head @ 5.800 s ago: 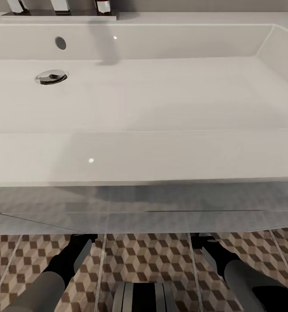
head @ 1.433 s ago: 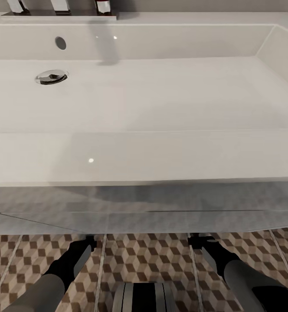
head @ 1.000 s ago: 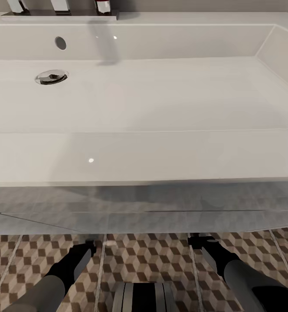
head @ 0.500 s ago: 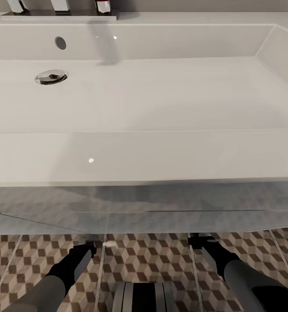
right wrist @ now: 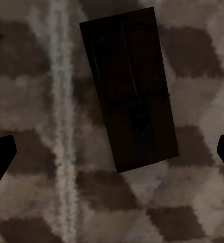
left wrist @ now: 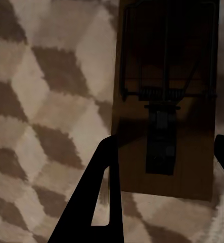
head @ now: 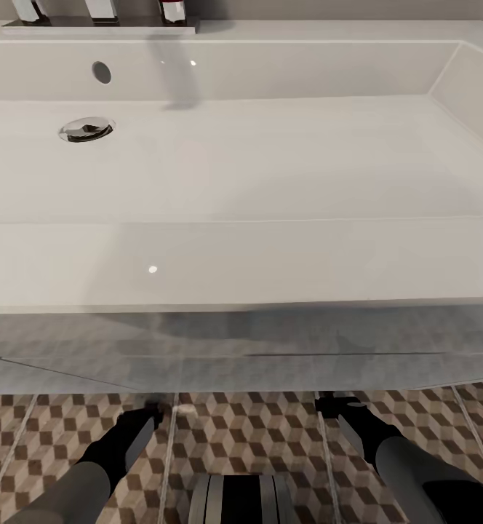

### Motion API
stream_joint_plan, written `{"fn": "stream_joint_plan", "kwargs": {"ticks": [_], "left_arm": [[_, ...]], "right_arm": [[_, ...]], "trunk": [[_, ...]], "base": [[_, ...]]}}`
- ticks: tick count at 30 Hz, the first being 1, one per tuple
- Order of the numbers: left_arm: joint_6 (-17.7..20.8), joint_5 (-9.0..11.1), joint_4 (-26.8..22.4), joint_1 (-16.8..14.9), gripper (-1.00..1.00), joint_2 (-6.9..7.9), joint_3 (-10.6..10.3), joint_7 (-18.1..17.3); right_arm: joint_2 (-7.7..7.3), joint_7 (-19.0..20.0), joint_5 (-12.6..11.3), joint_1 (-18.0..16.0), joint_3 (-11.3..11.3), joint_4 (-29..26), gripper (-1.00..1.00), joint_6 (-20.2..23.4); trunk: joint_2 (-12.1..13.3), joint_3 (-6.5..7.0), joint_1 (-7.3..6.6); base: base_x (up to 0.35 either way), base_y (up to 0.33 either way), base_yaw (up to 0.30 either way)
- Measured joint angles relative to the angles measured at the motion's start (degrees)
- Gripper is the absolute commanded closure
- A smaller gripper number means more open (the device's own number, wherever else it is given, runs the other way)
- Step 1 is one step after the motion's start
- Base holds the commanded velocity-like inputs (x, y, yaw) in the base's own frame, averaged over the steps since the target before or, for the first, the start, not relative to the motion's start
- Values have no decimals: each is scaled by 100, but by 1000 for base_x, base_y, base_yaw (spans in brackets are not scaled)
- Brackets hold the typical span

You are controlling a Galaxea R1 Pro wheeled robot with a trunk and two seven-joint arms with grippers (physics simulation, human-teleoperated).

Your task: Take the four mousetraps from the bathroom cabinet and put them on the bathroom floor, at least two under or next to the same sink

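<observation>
The left tool (left wrist: 162, 167) is open: in the left wrist view one dark finger (left wrist: 99, 197) shows on one side and the tip of the other at the frame's edge, with a trap (left wrist: 165, 96) lying flat on the floor (left wrist: 46, 101) between and beyond them. The finger's tip sits just at the trap's long edge; I cannot tell whether it touches. The trap's wire spring and bar face up.

The right tool (right wrist: 112, 152) is open wider, only its two fingertips (right wrist: 0, 152) showing at opposite edges of the right wrist view. A second trap (right wrist: 129, 88) lies flat on the tiles between them and clear of both, slightly skewed, just beside a pale grout line (right wrist: 61, 126).

In the head view both tools point down at the floor (head: 241, 429) close to the sink's near edge, the left tool (head: 154, 409) left of centre and the right tool (head: 329, 402) right of it, well apart. The wide white sink (head: 241, 262) spans the scene above them, its drain (head: 86, 129) far left and chrome tap parts (head: 100, 9) at the far edge
</observation>
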Motion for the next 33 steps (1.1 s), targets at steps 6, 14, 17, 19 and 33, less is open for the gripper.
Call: {"fn": "stream_joint_plan", "kwargs": {"ticks": [6, 14, 17, 19, 33], "left_arm": [[-304, -1, -130, -8, 100, -77, -6, -12], [-409, -1, -196, -14, 100, -110, -18, -18], [-418, -5, -204, -16, 100, -122, -25, -15], [-420, -11, -205, -16, 100, -135, -31, -13], [-421, -43, -206, -20, 100, -193, -43, -5]], "right_arm": [[0, 0, 1, 0, 0, 0, -100, 0], [0, 0, 1, 0, 0, 0, -100, 0], [0, 0, 0, 0, 0, 0, -100, -1], [0, 0, 1, 0, 0, 0, -100, -1], [-2, 0, -2, 0, 0, 0, -100, 0]], "trunk": [[0, 0, 0], [0, 0, 0], [0, 0, 0], [0, 0, 0], [-4, -66, 8]], "base": [[0, 0, 0], [0, 0, 0], [0, 0, 0], [0, 0, 0], [0, 0, 0]]}}
